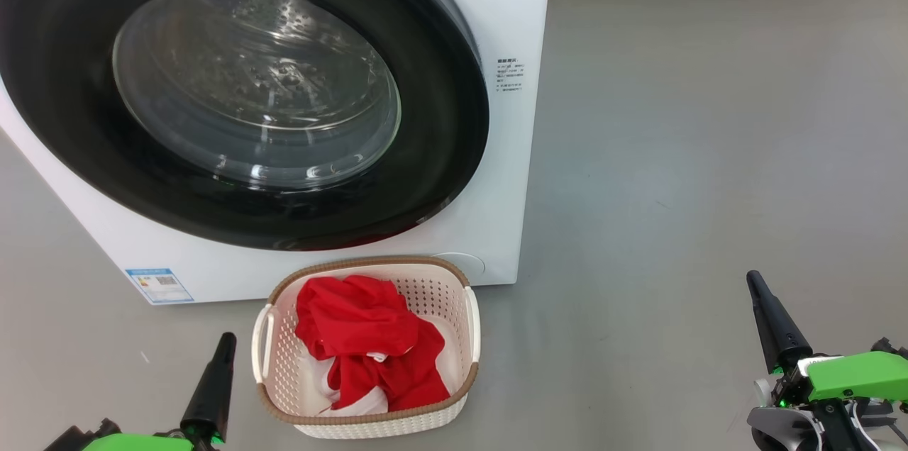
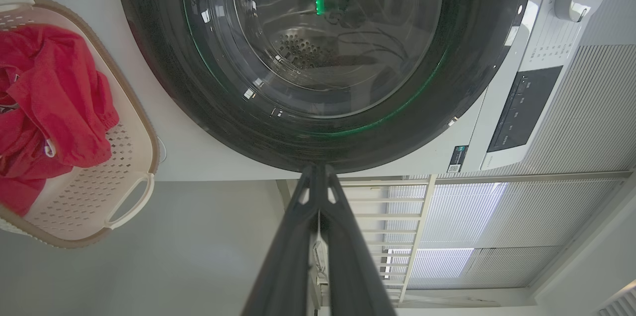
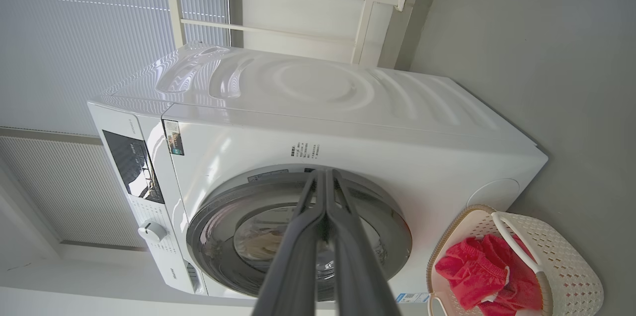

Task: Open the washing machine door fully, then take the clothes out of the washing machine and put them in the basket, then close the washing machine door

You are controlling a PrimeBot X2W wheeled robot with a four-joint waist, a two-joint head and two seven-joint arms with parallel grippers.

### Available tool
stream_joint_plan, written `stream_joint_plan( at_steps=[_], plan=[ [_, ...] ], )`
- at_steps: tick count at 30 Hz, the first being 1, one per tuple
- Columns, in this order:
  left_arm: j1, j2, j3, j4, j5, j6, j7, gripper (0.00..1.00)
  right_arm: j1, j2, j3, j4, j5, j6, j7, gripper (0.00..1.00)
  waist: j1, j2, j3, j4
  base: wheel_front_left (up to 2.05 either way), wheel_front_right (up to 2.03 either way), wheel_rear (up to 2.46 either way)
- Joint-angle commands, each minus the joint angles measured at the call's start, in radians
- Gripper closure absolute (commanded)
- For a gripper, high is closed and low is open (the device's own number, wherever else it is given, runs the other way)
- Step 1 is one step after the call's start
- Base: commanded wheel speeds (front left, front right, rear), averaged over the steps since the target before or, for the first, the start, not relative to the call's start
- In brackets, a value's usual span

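Underfoot, grey floor (image 1: 709, 153) runs across the whole scene, and the white washer (image 1: 507, 174) stands on it. Its round door (image 1: 245, 93) sits shut, flush against the washer's front, the black rim ringing the clear glass, through which the steel drum shows. Just before the washer, below the door, the cream basket (image 1: 443, 298) rests on the floor. The red and white clothes (image 1: 362, 337) lie bunched inside it, rising about level with its brown rim. The left pincer (image 1: 227, 343) hangs just beside the basket's left handle, apart from it, fingers pressed together and holding nothing. The right pincer (image 1: 754, 282) is well off to the right over bare floor, likewise pressed together and empty. A small blue label (image 1: 159, 285) sits on the washer's lower left corner.
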Motion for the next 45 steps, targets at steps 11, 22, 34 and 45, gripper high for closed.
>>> stream_joint_plan(
  at_steps=[11, 22, 34, 45],
  plan=[
    [-0.042, 0.011, 0.036, -0.028, -0.007, -0.007, 0.003, 1.0, -0.043, -0.008, 0.016, -0.029, 0.006, 0.001, 0.006, 1.0, 0.0, 0.0, 0.0, 0.0, 0.0, 0.0, 0.0],
    [-0.042, 0.011, 0.036, -0.028, -0.007, -0.007, 0.003, 1.0, -0.043, -0.008, 0.016, -0.029, 0.006, 0.001, 0.006, 1.0, 0.0, 0.0, 0.0, 0.0, 0.0, 0.0, 0.0],
    [-0.042, 0.011, 0.036, -0.028, -0.007, -0.007, 0.003, 1.0, -0.043, -0.008, 0.016, -0.029, 0.006, 0.001, 0.007, 1.0, 0.0, 0.0, 0.0, 0.0, 0.0, 0.0, 0.0],
    [-0.042, 0.011, 0.036, -0.028, -0.007, -0.007, 0.003, 1.0, -0.043, -0.008, 0.016, -0.029, 0.006, 0.001, 0.007, 1.0, 0.0, 0.0, 0.0, 0.0, 0.0, 0.0, 0.0]
  ],
)
